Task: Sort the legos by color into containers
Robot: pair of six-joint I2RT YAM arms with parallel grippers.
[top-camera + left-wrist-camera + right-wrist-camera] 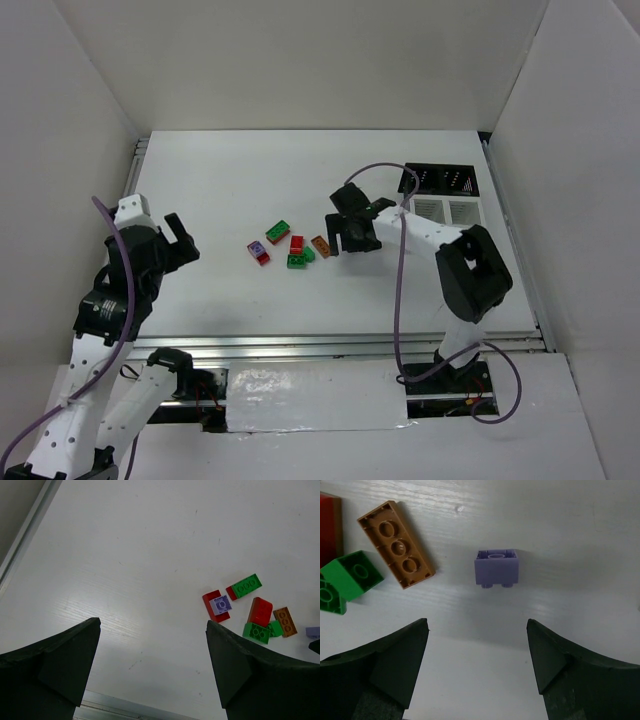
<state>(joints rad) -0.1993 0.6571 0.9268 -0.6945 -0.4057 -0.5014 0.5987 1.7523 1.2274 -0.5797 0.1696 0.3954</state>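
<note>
Small squarish lavender lego (496, 569) lies tipped on its side on the white table (580, 525), studs twd the R gripper (477, 630), just ahead of its black fingers. Jaws are spread, gripping nothing. Near it is an orange-brown lego (396, 544), upside down w/ hollow sockets up, long axis diagonal. Glossy plastic; tabletop faintly streaked. L gripper (153, 630) gapes wide, holding nothing, well apart from the legos.

The left claw (152, 625) hangs spread wide near its base; the right claw (477, 625), arm outstretched, points down, jaws apart.
</note>
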